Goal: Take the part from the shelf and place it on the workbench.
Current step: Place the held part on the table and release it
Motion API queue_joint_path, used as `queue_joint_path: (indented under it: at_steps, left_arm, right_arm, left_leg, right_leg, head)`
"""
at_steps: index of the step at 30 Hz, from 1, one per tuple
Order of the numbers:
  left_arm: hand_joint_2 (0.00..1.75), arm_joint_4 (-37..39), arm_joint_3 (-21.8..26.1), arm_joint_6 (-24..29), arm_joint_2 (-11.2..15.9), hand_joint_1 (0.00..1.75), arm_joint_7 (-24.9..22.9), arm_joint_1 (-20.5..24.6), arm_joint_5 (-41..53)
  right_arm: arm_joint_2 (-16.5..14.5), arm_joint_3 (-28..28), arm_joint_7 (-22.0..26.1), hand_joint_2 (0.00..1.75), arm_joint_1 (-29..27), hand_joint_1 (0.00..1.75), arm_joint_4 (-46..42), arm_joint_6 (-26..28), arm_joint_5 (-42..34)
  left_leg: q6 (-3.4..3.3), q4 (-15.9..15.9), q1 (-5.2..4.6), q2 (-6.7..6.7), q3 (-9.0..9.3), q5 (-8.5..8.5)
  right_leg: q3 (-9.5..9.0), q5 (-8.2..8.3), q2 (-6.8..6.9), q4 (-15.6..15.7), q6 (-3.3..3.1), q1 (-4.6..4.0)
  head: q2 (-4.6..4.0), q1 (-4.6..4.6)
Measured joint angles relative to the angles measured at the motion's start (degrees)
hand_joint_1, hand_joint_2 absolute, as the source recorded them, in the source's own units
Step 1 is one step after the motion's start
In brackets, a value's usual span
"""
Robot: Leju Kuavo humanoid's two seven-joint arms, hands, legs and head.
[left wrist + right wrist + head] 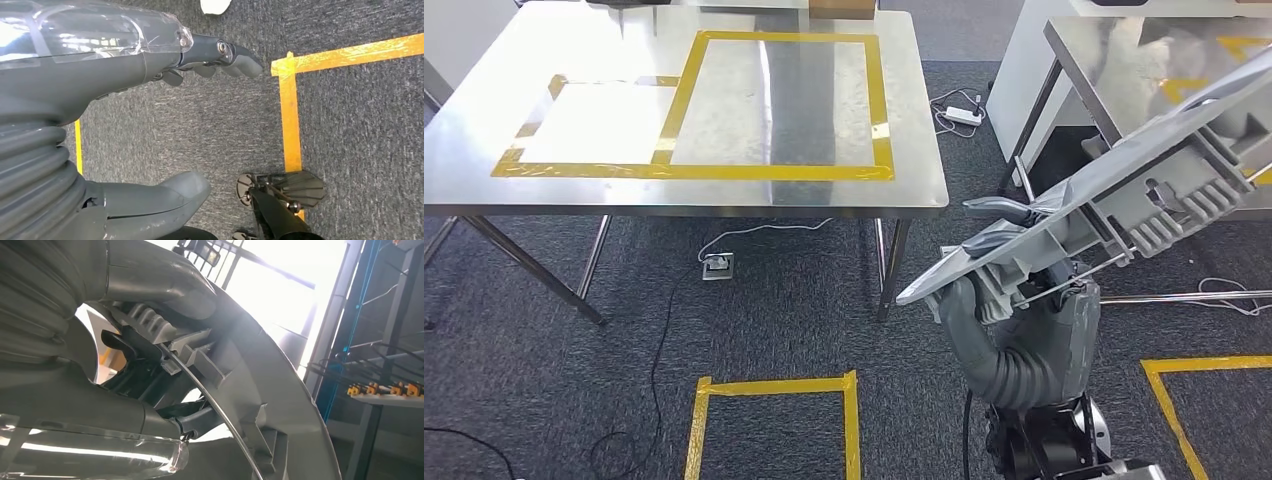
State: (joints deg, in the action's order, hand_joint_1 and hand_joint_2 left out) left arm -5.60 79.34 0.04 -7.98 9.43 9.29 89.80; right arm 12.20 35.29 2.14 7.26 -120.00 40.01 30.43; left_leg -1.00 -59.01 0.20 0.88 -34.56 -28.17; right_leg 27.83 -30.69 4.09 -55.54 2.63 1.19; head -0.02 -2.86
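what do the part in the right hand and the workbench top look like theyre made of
Part: looks like moulded grey plastic with a matte finish; the ribs and clip-like tabs on its underside suggest it, and a thin wire-like rod runs along it. Workbench: probably stainless steel with a brushed sheen; it mirrors the lights and carries yellow tape outlines.

A workshop: steel workbench (684,195) with yellow tape outlines, taped carpet floor (774,400).

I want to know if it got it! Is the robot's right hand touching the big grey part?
Touching. In the head view the right robot hand grips the lower end of the grey part; the right wrist view shows its fingers wrapped around the part's ribs.
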Motion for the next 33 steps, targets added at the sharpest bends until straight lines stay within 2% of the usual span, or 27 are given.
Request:
queue_joint_path:
  at_steps: [2, 3, 4, 6, 7, 8, 9, 10, 11, 12, 13, 16, 18, 19, 21, 22, 23, 24, 25, 26, 27, 28, 31, 33]
  left_arm:
    - [1.75, 0.0, 0.2, 0.0, 0.1, 0.00, 0.0, 0.0, 0.0]
    - [1.75, 0.0, 0.3, 0.0, 0.1, 0.00, 0.0, 0.0, 0.0]
    - [1.75, 0.0, 0.3, 0.0, 0.1, 0.00, 0.0, 0.1, 0.0]
    - [1.75, 0.0, 0.4, -0.2, 0.1, 0.00, 0.0, 0.2, 0.0]
    - [1.75, 0.0, 0.4, -0.2, 0.1, 0.00, 0.0, 0.2, 0.0]
    - [1.75, 0.0, 0.4, -0.3, 0.1, 0.00, 0.0, 0.1, 0.0]
    - [1.75, 0.0, 0.5, -0.4, 0.1, 0.00, 0.0, 0.1, 0.0]
    - [1.75, 0.0, 0.5, -0.4, 0.1, 0.00, -0.1, 0.1, 0.0]
    - [1.75, 0.0, 0.5, -0.4, 0.1, 0.00, -0.1, 0.1, 0.0]
    - [1.75, 0.0, 0.5, -0.4, 0.1, 0.00, -0.1, 0.1, 0.0]
    - [1.75, 0.0, 0.5, -0.4, 0.1, 0.00, -0.2, 0.2, 0.0]
    - [1.75, 0.0, 0.6, -0.5, 0.1, 0.00, -0.3, 0.2, 0.0]
    - [1.75, 0.0, 0.6, -0.5, 0.1, 0.00, -0.3, 0.2, 0.0]
    - [1.75, 0.0, 0.6, -0.5, 0.2, 0.00, -0.3, 0.3, 0.0]
    - [1.75, 0.0, 0.6, -0.5, 0.1, 0.00, -0.3, 0.2, 0.0]
    - [1.75, 0.0, 0.6, -0.5, 0.2, 0.00, -0.3, 0.2, 0.0]
    - [1.75, 0.0, 0.6, -0.5, 0.2, 0.00, -0.3, 0.1, 0.0]
    - [1.75, 0.0, 0.6, -0.5, 0.2, 0.00, -0.4, 0.1, 0.0]
    - [1.75, 0.0, 0.6, -0.5, 0.2, 0.00, -0.4, 0.0, 0.0]
    - [1.75, 0.0, 0.6, -0.5, 0.2, 0.00, -0.4, 0.0, 0.0]
    - [1.75, 0.0, 0.6, -0.5, 0.2, 0.00, -0.4, 0.0, 0.0]
    - [1.75, 0.0, 0.6, -0.5, 0.2, 0.00, -0.4, 0.0, 0.0]
    - [1.75, 0.0, 0.6, -0.5, 0.2, 0.00, -0.5, 0.1, 0.0]
    - [1.75, 0.0, 0.6, -0.5, 0.2, 0.00, -0.5, 0.1, 0.0]
  right_arm:
    - [-0.1, 0.0, 0.2, 1.75, 0.0, 1.75, 0.0, 0.0, 0.0]
    - [-0.2, 0.0, 0.2, 1.75, 0.0, 1.75, 0.0, 0.0, 0.0]
    - [-0.2, 0.0, 0.3, 1.75, 0.0, 1.75, 0.0, 0.0, 0.0]
    - [-0.2, 0.0, 0.3, 1.75, -0.2, 1.75, 0.1, 0.0, -0.1]
    - [-0.2, 0.0, 0.3, 1.75, -0.4, 1.75, 0.2, 0.0, -0.2]
    - [-0.2, 0.0, 0.3, 1.75, -0.5, 1.75, 0.3, 0.0, -0.3]
    - [-0.2, 0.0, 0.3, 1.75, -0.6, 1.75, 0.4, 0.0, -0.4]
    - [-0.2, 0.0, 0.3, 1.75, -0.6, 1.75, 0.5, 0.0, -0.4]
    - [-0.2, 0.0, 0.3, 1.75, -0.6, 1.75, 0.5, 0.0, -0.4]
    - [-0.2, 0.0, 0.3, 1.75, -0.6, 1.75, 0.6, 0.0, -0.4]
    - [-0.2, 0.0, 0.4, 1.75, -0.6, 1.75, 0.6, 0.0, -0.4]
    - [-0.3, 0.0, 0.4, 1.75, -0.7, 1.75, 0.6, 0.0, -0.5]
    - [-0.3, 0.0, 0.5, 1.75, -0.8, 1.75, 0.6, 0.0, -0.5]
    - [-0.4, 0.0, 0.5, 1.75, -0.7, 1.75, 0.6, 0.0, -0.5]
    - [-0.4, -0.1, 0.5, 1.75, -0.8, 1.75, 0.7, 0.0, -0.5]
    - [-0.4, 0.0, 0.5, 1.75, -0.9, 1.75, 0.8, 0.0, -0.5]
    - [-0.4, 0.0, 0.5, 1.75, -0.9, 1.75, 0.9, 0.0, -0.5]
    - [-0.4, 0.0, 0.5, 1.75, -0.9, 1.75, 1.0, 0.0, -0.6]
    - [-0.4, 0.0, 0.5, 1.75, -1.0, 1.75, 1.1, 0.0, -0.6]
    - [-0.4, 0.0, 0.5, 1.75, -1.0, 1.75, 1.1, 0.0, -0.6]
    - [-0.4, 0.0, 0.5, 1.75, -0.9, 1.75, 1.2, 0.0, -0.7]
    - [-0.5, 0.0, 0.5, 1.75, -0.7, 1.75, 1.2, 0.0, -0.7]
    - [-0.5, 0.0, 0.5, 1.75, -0.4, 1.75, 1.3, 0.0, -1.0]
    - [-0.5, 0.0, 0.5, 1.75, -0.3, 1.75, 1.3, 0.0, -1.0]
  left_leg:
    - [-0.49, 1.2, 0.29, -0.18, 0.99, 0.27]
    - [-0.68, 1.8, 0.49, -0.31, 1.55, 0.45]
    - [-0.80, 2.1, 0.63, -0.43, 1.94, 0.54]
    - [-0.93, 2.2, 0.63, -0.81, 2.31, 0.32]
    - [-0.88, 2.2, 0.61, -1.08, 2.56, 0.11]
    - [-0.74, 2.1, 0.61, -1.39, 2.91, -0.16]
    - [-0.53, 2.1, 0.64, -1.69, 3.41, -0.49]
    - [-0.28, 2.1, 0.67, -1.96, 3.98, -0.88]
    - [0.03, 2.1, 0.63, -2.16, 4.45, -1.26]
    - [0.38, 2.0, 0.58, -2.32, 4.70, -1.62]
    - [0.75, 2.0, 0.53, -2.39, 4.76, -1.85]
    - [1.82, 2.1, 0.61, -2.14, 4.75, -2.37]
    - [2.31, -0.1, 0.63, -1.44, 3.89, -3.63]
    - [2.46, -3.0, 0.68, -1.11, 2.29, -4.81]
    - [2.67, -11.0, 0.78, -0.89, -2.66, -7.09]
    - [2.73, -13.9, 0.83, -0.88, -4.92, -7.28]
    - [2.75, -14.8, 0.85, -0.86, -6.26, -6.37]
    - [2.71, -13.6, 0.85, -0.82, -6.54, -4.30]
    - [2.62, -10.4, 0.85, -0.70, -5.78, -1.30]
    - [2.50, -7.2, 0.76, -0.49, -4.63, 1.01]
    - [2.28, -4.1, 0.65, -0.28, -3.35, 2.43]
    - [1.93, -2.1, 0.51, -0.11, -2.43, 2.71]
    - [0.59, -0.8, 0.35, -0.15, -1.57, 1.01]
    - [-0.18, -0.6, 0.46, -0.28, -0.82, 0.46]
  right_leg:
    - [-0.07, -0.65, -0.89, -0.8, 0.41, 0.11]
    - [0.78, -1.75, -1.79, -2.8, 0.45, 0.17]
    - [2.42, -3.22, -2.82, -6.0, 0.43, 0.28]
    - [7.12, -6.14, -3.72, -14.0, 0.44, 0.32]
    - [8.85, -6.25, -3.81, -16.4, 0.45, 0.34]
    - [9.66, -5.10, -3.84, -16.7, 0.41, 0.36]
    - [9.27, -2.71, -3.84, -14.5, 0.31, 0.40]
    - [8.08, 0.27, -3.85, -10.8, 0.15, 0.43]
    - [6.76, 2.41, -3.94, -7.2, -0.02, 0.36]
    - [5.52, 3.58, -4.00, -4.1, -0.27, 0.27]
    - [4.85, 3.80, -4.06, -2.4, -0.55, 0.14]
    - [4.32, 2.90, -4.08, -1.5, -1.56, 0.02]
    - [3.56, 2.66, -3.94, -1.0, -2.27, 0.22]
    - [3.08, 2.44, -3.81, -0.7, -2.60, 0.29]
    - [2.30, 1.72, -3.62, -0.7, -2.99, 0.18]
    - [1.83, 1.29, -3.58, -0.7, -3.01, 0.13]
    - [1.25, 0.79, -3.58, -0.7, -2.94, 0.11]
    - [0.49, 0.22, -3.59, -0.7, -2.80, 0.12]
    - [-0.42, -0.46, -3.59, -0.7, -2.58, 0.15]
    - [-1.21, -1.16, -3.57, -0.7, -2.28, 0.12]
    - [-1.82, -1.81, -3.61, -0.7, -1.89, 0.06]
    - [-2.19, -2.30, -3.63, -0.7, -1.52, -0.02]
    - [-2.43, -2.54, -3.66, -0.9, -0.75, -0.07]
    - [-1.08, -2.67, -3.69, -3.8, -0.44, -0.02]
  head:
    - [0.00, 0.10]
    - [0.00, -0.04]
    - [0.00, -0.31]
    - [0.00, -0.72]
    - [0.00, -0.86]
    - [0.00, -0.97]
    - [0.00, -1.09]
    - [0.00, -1.24]
    - [-0.01, -1.35]
    - [-0.01, -1.45]
    - [-0.01, -1.50]
    - [0.00, -1.21]
    - [0.00, -0.67]
    - [0.00, -0.27]
    - [0.00, 0.48]
    - [0.00, 0.71]
    - [0.00, 0.87]
    - [0.00, 1.04]
    - [0.00, 1.20]
    - [-0.01, 1.35]
    - [-0.01, 1.58]
    - [-0.01, 1.75]
    - [0.00, 1.65]
    - [0.00, 1.24]
